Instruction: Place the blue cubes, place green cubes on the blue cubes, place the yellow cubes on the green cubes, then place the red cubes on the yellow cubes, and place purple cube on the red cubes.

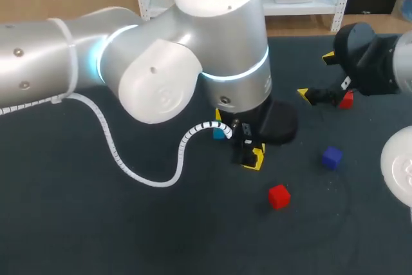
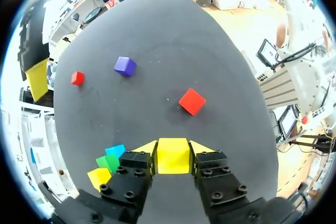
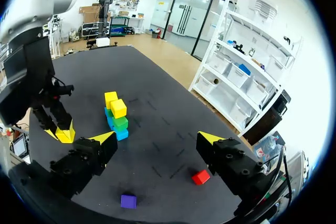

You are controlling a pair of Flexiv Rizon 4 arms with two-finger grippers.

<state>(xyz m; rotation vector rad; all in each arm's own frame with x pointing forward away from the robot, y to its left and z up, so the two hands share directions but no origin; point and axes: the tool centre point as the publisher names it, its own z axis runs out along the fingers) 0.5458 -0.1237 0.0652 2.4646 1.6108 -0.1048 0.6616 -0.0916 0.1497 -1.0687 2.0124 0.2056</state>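
My left gripper [image 2: 173,162] is shut on a yellow cube [image 2: 173,156], raised over the table; in the head view this yellow cube [image 1: 253,158] shows under my left arm. Beside it stands a small stack: blue cube [image 3: 121,134] at the bottom, green cube [image 3: 120,123] on it, yellow cube [image 3: 118,108] on top, with a second yellow cube [image 3: 111,98] just behind. A large red cube [image 1: 279,196], a purple cube [image 1: 332,158] and a small red cube [image 1: 347,99] lie loose. My right gripper [image 1: 317,76] hangs open and empty near the small red cube.
My left arm's bulk hides most of the stack in the head view; only a blue corner [image 1: 219,133] and a bit of yellow show. A white cable [image 1: 148,172] loops over the table at the left. Dark tabletop [image 1: 96,236] spreads across the near left.
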